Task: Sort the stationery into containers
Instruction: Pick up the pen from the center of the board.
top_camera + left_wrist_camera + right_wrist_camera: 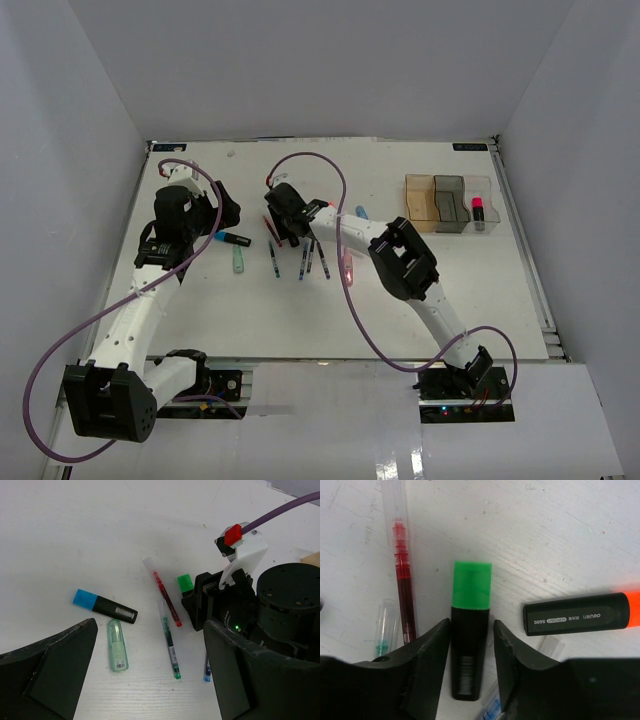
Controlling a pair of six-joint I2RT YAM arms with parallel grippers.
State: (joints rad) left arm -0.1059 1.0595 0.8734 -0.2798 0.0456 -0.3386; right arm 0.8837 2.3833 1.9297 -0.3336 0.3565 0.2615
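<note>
Mid-bench, the right gripper (472, 627) straddles a flat-lying green-capped highlighter (471, 587); whether it is clamped, I cannot tell. Left gripper (150, 640) hovers spread wide near a blue-capped highlighter (105, 606).

highlighter (471, 595) between right tool (471, 630) jaws | pen (403, 587) left | other highlighter (577, 614) right

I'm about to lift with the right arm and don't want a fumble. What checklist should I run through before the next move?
1. Green-capped black highlighter centred between the right gripper fingers: ok.
2. Jaws closed firmly on it: not ok, a sliver of gap shows on one side.
3. Red translucent pen and orange-capped black highlighter outside the jaws: ok.
4. Clear plastic bin, holding one pink-capped highlighter, has room: ok.
5. Left gripper open and apart from the right arm: ok.
</note>
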